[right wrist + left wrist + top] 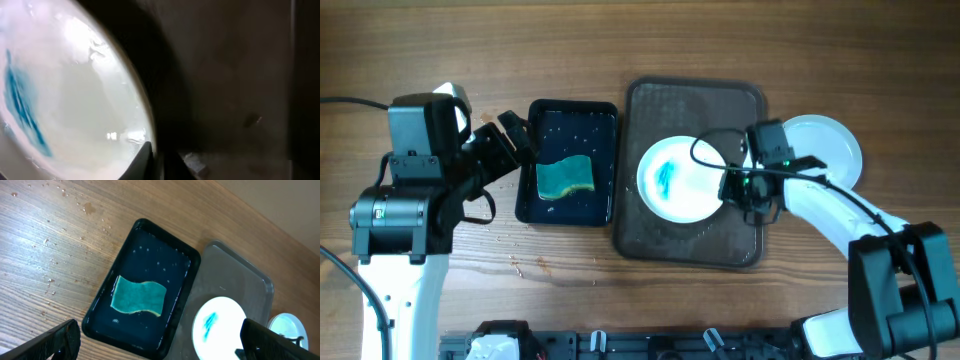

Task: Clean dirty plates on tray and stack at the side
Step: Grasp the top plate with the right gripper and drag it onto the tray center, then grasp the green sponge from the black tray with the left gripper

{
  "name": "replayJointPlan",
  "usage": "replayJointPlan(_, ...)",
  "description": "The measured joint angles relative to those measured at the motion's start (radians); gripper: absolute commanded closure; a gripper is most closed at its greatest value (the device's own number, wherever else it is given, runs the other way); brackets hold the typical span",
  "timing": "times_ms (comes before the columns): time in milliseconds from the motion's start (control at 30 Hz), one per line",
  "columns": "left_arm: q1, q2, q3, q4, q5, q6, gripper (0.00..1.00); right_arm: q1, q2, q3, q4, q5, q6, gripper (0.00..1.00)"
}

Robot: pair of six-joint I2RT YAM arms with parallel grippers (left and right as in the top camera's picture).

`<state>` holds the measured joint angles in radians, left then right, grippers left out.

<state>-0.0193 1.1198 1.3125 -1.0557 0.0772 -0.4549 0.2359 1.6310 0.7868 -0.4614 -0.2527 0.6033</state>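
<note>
- Small round white plate (675, 180), glossy, shallow-rimmed, with a blue-teal smear at its centre: lies flat on the large dark brown rectangular tray (650, 235), which is finely textured with rounded corners.
- Right gripper (738, 190): at this plate's right rim; nearly closed; hold cannot be determined.
- Second white plate (825, 140): on the wood-grain tabletop (620, 40), just right of the tray.
- Green wavy sponge (565, 177): in the glossy black tray (535, 115), left.
- Left gripper (520, 147): spread wide, empty.

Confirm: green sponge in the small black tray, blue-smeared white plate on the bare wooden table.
Plate's wrong: the overhead view shows the blue-smeared round white plate on the large dark brown rectangular tray. The green sponge is in the small black tray.
</note>
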Motion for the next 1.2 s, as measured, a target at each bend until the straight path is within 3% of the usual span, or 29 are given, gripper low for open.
replayJointPlan(233,0.000,0.000,0.000,0.027,0.025,0.000,0.00,0.000,-0.052,0.041,-0.108,0.003,-0.091,0.68)
replayJointPlan(400,-0.008,0.031,0.001,-0.020,0.080,0.000,0.00,0.000,-0.217,0.117,-0.166,0.026,-0.248,0.64)
replayJointPlan(500,-0.019,0.075,0.001,-0.044,0.115,0.002,0.29,0.000,-0.303,0.128,-0.197,0.028,-0.307,0.63)
replayJointPlan(633,-0.037,0.126,-0.001,-0.063,0.088,0.000,0.30,0.000,-0.317,0.128,-0.225,0.030,-0.340,0.62)
replayJointPlan(800,-0.116,0.301,-0.091,0.036,0.028,0.000,0.28,0.000,-0.317,0.128,-0.227,0.034,-0.344,0.62)
replayJointPlan(867,-0.143,0.449,-0.132,0.098,0.016,0.000,0.28,0.000,-0.317,0.128,-0.228,0.033,-0.344,0.62)
replayJointPlan(933,-0.157,0.557,-0.138,0.157,0.001,0.000,0.36,0.000,-0.317,0.128,-0.238,0.034,-0.344,0.62)
replayJointPlan(1000,-0.163,0.648,-0.139,0.203,-0.005,-0.002,0.37,0.000,-0.317,0.128,-0.247,0.036,-0.344,0.62)
replayJointPlan(1033,-0.164,0.690,-0.139,0.229,-0.009,0.000,0.42,0.000,-0.317,0.128,-0.254,0.037,-0.344,0.62)
replayJointPlan(1067,-0.164,0.720,-0.139,0.249,-0.009,0.000,0.53,0.000,-0.317,0.128,-0.257,0.037,-0.344,0.62)
replayJointPlan(1133,-0.164,0.743,-0.139,0.273,-0.010,0.002,0.96,0.000,-0.317,0.128,-0.257,0.037,-0.344,0.62)
replayJointPlan(1200,-0.164,0.749,-0.139,0.279,-0.022,0.000,0.96,0.000,-0.317,0.128,-0.257,0.037,-0.345,0.62)
